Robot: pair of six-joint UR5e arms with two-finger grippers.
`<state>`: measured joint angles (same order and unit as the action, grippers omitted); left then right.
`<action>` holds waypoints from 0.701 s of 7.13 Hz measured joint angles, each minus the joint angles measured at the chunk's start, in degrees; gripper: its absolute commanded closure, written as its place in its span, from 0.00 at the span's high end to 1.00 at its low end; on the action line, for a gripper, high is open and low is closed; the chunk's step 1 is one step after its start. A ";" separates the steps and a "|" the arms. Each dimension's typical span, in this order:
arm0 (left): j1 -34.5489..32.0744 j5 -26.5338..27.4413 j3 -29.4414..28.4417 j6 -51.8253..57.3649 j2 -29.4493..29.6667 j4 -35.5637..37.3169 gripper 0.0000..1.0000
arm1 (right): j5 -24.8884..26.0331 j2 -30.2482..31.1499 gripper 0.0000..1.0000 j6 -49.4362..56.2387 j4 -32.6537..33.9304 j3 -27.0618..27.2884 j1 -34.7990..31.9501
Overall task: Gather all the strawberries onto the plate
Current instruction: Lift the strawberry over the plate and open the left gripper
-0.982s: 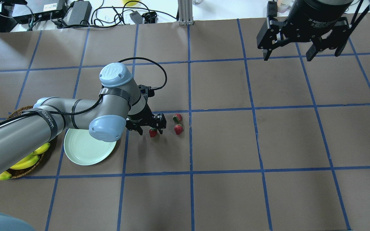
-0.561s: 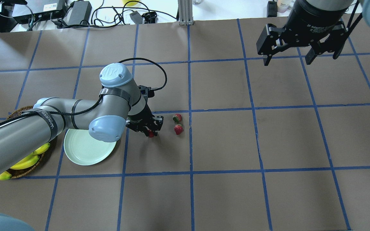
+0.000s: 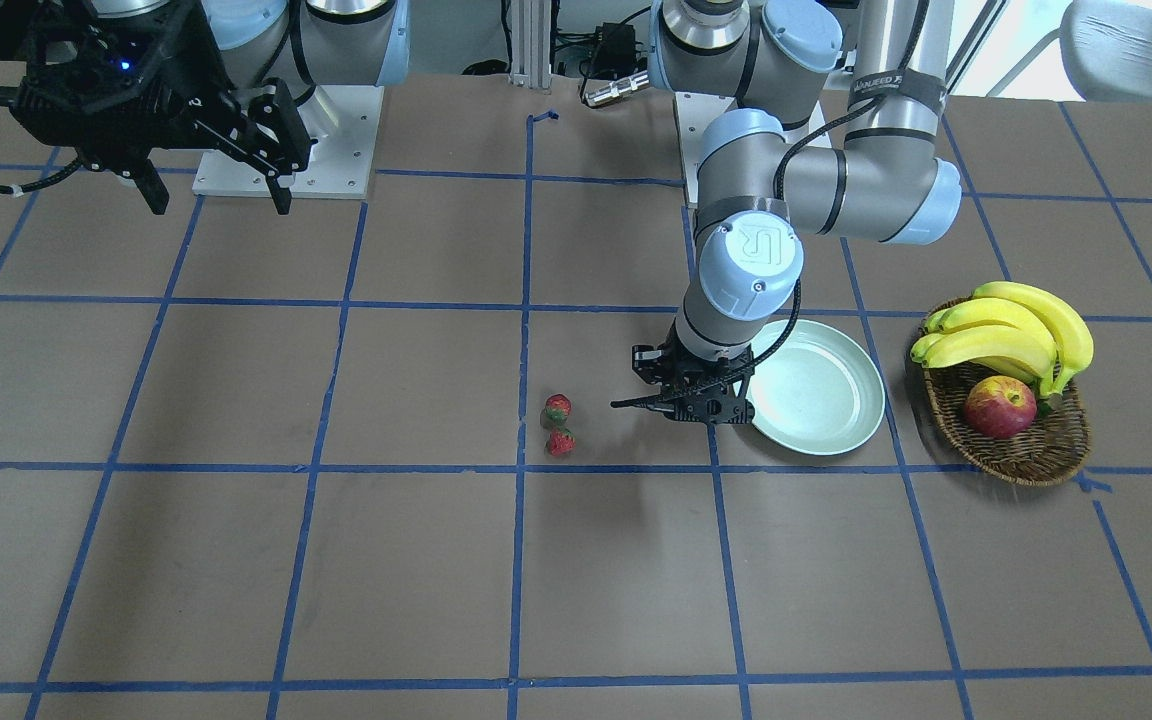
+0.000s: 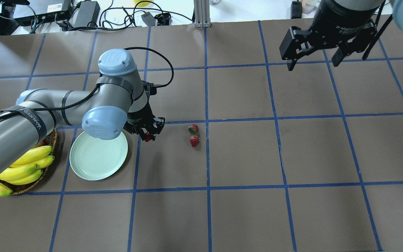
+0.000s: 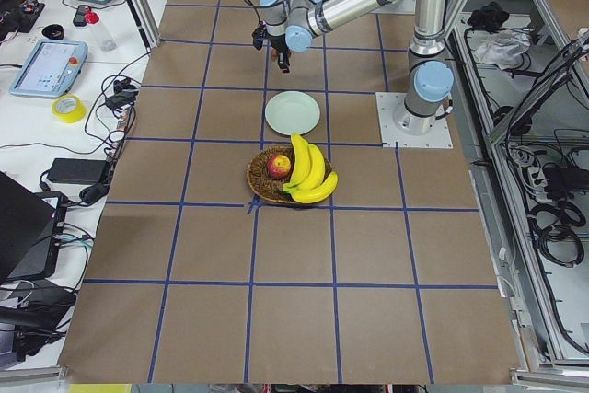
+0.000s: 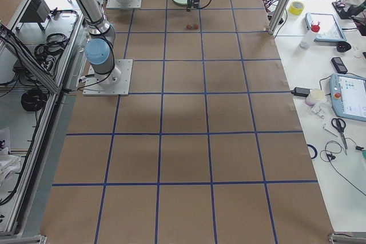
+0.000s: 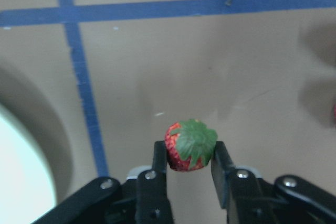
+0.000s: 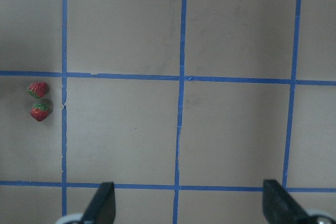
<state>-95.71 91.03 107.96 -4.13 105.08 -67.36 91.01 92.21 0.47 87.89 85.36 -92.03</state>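
Red and rounded, the strawberry [image 7: 191,140] clamped between the fingertips of the left gripper [image 7: 190,153] hangs just beside the plate [image 4: 96,161], not yet over it, so a slipping side pinch or an early release would drop it short of the rim.

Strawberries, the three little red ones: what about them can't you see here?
- Gripped green-capped red strawberry: front-facing view, hidden behind the black left gripper; overhead, only a red sliver shows.
- Two loose strawberries: right side view, mere specks, caps unreadable.
- Whether those two touch: unclear everywhere.
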 measured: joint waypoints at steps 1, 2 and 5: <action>1.24 3.06 -2.45 0.27 -1.30 -5.27 0.00 | 0.02 -0.26 1.00 0.06 0.92 0.04 0.10; 2.99 6.14 -3.55 1.10 -2.50 -8.50 0.00 | 0.03 -0.38 1.00 0.09 1.34 0.05 0.15; 11.68 8.43 -3.00 8.60 -2.55 -10.79 0.00 | -0.05 -0.50 1.00 0.15 1.60 0.07 0.18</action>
<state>-84.04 99.46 104.95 4.48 102.52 -78.14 90.96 91.71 0.61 89.48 85.43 -91.85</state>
